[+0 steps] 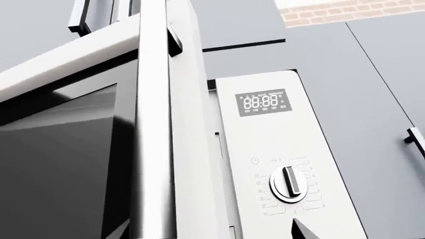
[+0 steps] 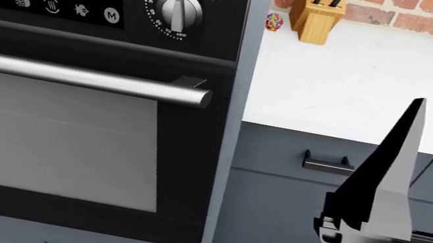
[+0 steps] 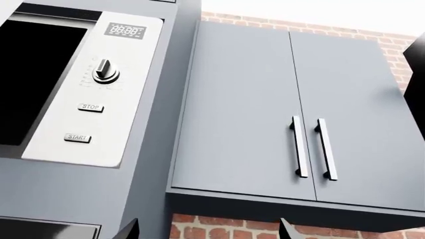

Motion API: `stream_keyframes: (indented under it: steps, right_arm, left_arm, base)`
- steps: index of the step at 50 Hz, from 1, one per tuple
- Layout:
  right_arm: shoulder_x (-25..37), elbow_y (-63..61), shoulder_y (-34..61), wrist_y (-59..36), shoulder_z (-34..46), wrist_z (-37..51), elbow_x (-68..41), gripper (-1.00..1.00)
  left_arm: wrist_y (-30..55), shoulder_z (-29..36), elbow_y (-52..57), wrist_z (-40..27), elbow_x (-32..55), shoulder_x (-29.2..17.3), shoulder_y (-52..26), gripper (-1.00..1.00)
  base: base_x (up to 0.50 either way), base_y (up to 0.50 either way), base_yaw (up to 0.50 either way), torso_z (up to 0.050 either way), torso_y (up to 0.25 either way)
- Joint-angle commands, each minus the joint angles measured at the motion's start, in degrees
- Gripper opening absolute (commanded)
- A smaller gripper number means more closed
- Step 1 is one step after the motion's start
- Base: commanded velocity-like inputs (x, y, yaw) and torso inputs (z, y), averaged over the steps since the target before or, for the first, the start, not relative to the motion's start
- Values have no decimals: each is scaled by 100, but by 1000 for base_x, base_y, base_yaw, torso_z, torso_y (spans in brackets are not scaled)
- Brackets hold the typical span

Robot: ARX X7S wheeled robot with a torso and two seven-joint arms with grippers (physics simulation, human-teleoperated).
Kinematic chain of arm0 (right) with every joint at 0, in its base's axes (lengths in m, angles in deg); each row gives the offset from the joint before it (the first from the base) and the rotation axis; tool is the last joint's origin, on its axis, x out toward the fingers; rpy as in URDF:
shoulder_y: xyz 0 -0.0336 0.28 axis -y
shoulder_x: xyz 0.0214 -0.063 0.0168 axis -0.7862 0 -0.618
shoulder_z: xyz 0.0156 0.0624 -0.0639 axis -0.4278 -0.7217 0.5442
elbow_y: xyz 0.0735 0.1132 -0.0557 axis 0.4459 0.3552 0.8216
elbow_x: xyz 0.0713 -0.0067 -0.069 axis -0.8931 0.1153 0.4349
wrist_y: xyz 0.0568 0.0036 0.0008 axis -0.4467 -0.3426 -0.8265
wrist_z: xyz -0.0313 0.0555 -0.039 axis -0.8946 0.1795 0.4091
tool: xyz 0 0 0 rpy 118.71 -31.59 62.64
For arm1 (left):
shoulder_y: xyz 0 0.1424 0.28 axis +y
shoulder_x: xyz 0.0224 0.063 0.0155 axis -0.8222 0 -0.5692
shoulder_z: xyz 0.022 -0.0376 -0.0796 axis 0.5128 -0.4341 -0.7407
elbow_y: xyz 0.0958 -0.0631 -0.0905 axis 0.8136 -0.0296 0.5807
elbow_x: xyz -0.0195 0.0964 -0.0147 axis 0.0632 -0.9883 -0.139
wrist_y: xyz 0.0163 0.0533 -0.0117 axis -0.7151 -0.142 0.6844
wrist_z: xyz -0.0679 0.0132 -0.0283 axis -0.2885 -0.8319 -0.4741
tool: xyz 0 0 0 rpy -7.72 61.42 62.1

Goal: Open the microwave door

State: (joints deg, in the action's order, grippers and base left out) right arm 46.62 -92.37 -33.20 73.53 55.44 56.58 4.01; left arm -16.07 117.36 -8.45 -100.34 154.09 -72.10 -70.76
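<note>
The microwave door [image 1: 79, 164] fills the left side of the left wrist picture; its edge sticks out from the silver control panel [image 1: 285, 149], so the door looks already swung partly open, with a thin gap showing beside the panel; that is a guess from the angle. The panel has a small number screen [image 1: 264, 102] at the top and a round knob [image 1: 289, 183] lower down.

The left arm's camera sits very close to the door, likely because that arm is the one working on it; only a dark tip of the left gripper [image 1: 302, 230] peeks in at the bottom of that picture, just beside the knob, so I cannot tell if it is spread or pressed together.

In the right wrist picture the microwave sits in the upper left, with the STOP button [image 3: 91, 107] and START button [image 3: 77, 137] under its knob; two dark tips of the right gripper [image 3: 206, 230] show at the bottom edge, set wide apart and holding nothing; it is well away from the door, waiting.

In the head picture the right gripper stands at the lower right in front of the grey drawers [image 2: 310, 198]; the big black oven [image 2: 83, 71] fills the left; the microwave is above, out of that picture.
</note>
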Motion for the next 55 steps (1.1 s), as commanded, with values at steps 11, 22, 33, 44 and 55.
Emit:
stream_keyframes:
  steps: [11, 22, 33, 44, 55]
  right_arm:
    - [-19, 0, 2, 3, 148, -20, 152, 100]
    - [-20, 0, 13, -3, 185, -27, 181, 100]
    - [-21, 0, -36, 62, 152, -23, 134, 100]
    - [-18, 0, -53, 90, 93, -34, 68, 100]
    - [-9, 0, -71, 96, 15, -26, -37, 100]
  left_arm:
    - [-203, -49, -173, 334, -431, -566, 343, 100]
    - [10, -174, 167, 136, -53, -615, 50, 100]
    - [314, -249, 422, -105, 504, -401, -573, 100]
    - [403, -127, 431, -204, 723, 113, -924, 100]
    - [410, 94, 403, -201, 723, 666, -1056, 100]
  base:
    - [0, 0, 0, 0, 0]
    - [0, 0, 0, 0, 0]
    - [0, 0, 0, 0, 0]
    - [0, 0, 0, 0, 0]
    - [0, 0, 0, 0, 0]
